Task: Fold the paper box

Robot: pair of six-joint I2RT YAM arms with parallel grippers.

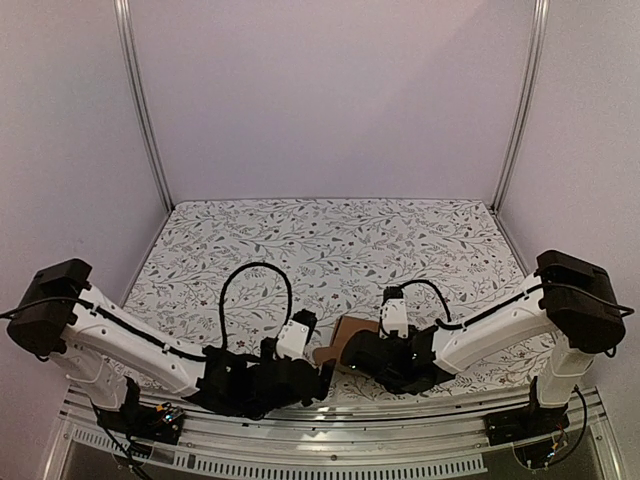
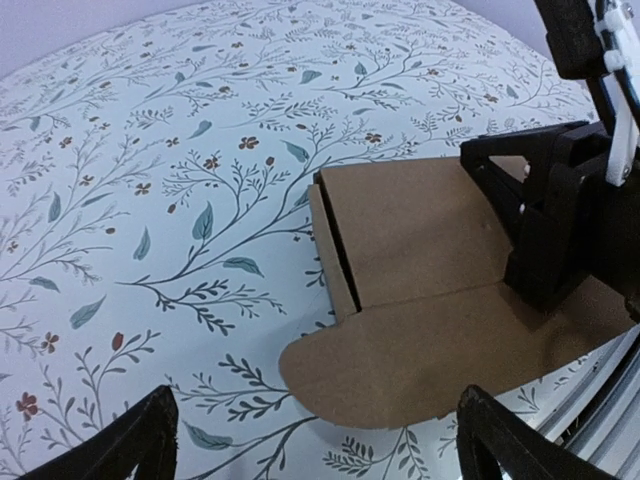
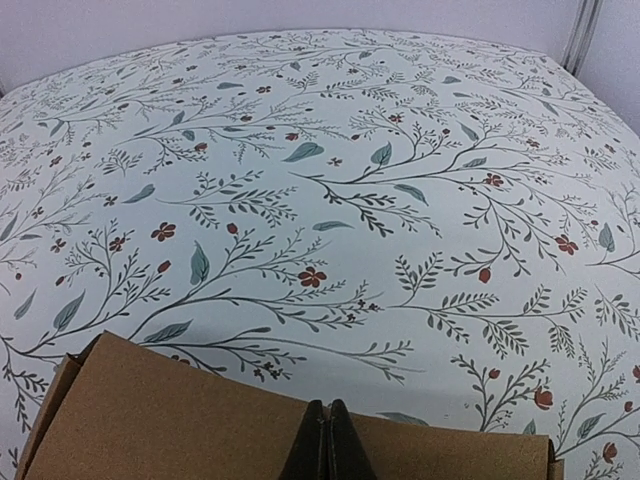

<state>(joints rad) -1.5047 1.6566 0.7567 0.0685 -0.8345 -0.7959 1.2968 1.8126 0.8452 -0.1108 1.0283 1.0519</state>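
Metal rail (image 1: 330,428) runs along the near edge of the table and carries both arm bases. Just beyond it, at the middle of that edge, the paper box (image 1: 345,338) lies on the flowered cloth (image 1: 330,240). It is mostly folded up. A rounded flap points near and left, and behind it sits a folded panel with a dark open seam along its left side.

The left gripper (image 2: 320,448) hangs just left of the box, its fingers spread wide and holding nothing, with the rounded flap lying ahead between them. The right gripper (image 3: 325,445) reaches in from the right with its fingers pressed tight together, tips against the brown cardboard. Whether a sheet is pinched between them cannot be told.

Farther off, the cloth runs to the pale back wall (image 1: 330,100), where metal posts (image 1: 145,110) stand at the far corners.
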